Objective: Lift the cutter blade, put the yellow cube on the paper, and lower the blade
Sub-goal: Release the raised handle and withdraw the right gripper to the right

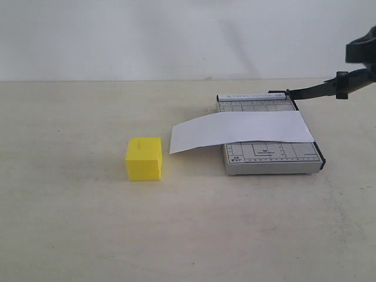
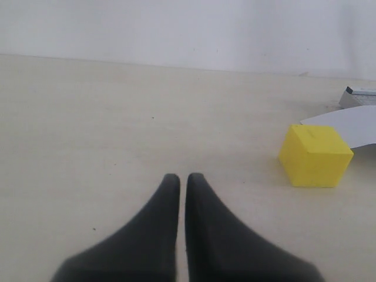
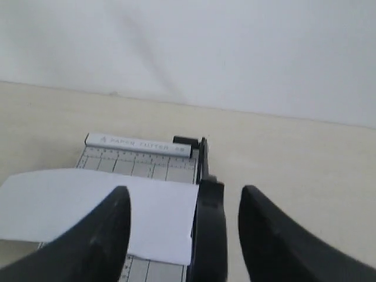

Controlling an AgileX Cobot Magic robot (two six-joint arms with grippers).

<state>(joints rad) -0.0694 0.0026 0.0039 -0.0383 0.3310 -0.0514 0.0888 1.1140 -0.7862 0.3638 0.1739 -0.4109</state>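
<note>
Right tool (image 3: 187,191) released, fingers spread wide astride thick handle of long thin black cutter blade (image 3: 209,235); no contact visible. Blade looks raised, angling toward 2 o'clock from hinge of small grey gridded board (image 1: 270,157), probably to clear drop zone. Left tool (image 2: 179,176) clenched, empty, well above beige desk (image 1: 88,235). Bright yellow matte cube (image 1: 144,158) sits on desk at 8 o'clock of board, just beside overhanging end of white rectangular paper strip (image 1: 241,130). No obstacle seen between cube and paper. Risk: blade dropping if unsupported.
</note>
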